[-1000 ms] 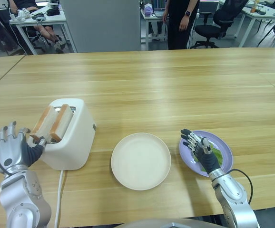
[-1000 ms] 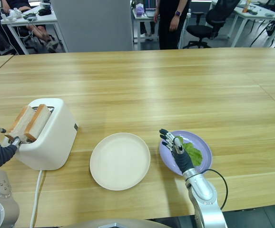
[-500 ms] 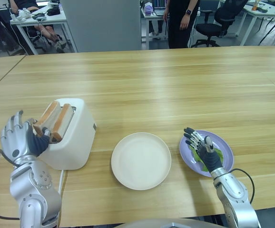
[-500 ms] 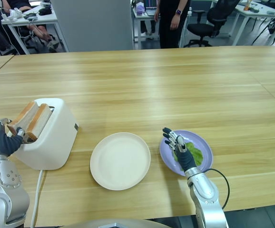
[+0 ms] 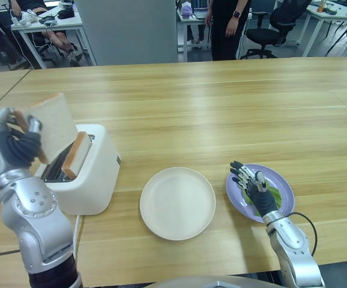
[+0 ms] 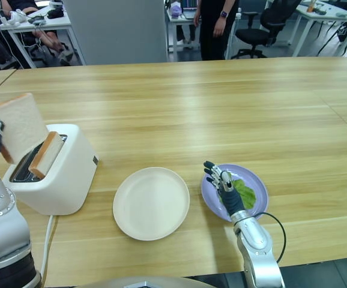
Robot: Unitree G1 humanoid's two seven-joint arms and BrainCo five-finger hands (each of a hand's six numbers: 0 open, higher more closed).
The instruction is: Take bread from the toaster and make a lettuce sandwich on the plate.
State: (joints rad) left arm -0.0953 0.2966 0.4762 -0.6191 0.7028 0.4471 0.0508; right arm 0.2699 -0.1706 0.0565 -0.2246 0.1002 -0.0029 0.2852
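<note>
Clamping one of two bread slices [image 5: 53,123]: left robot hand [image 5: 8,144]; right robot hand [image 5: 254,189] splayed.

1. No readable text, number or sign is showing on the white boxy plastic toaster [image 5: 92,174], the round cream plate [image 5: 178,203] or the small round purple plate [image 5: 284,186].
2. The light wooden table [image 5: 221,108] is likewise showing no legible print.

White toaster [image 5: 92,174], cream plate [image 5: 178,204], purple plate [image 5: 285,186] w/ green lettuce [image 6: 244,195], tan-crust bread [image 5: 54,123], wood-grain table [image 5: 221,108].
</note>
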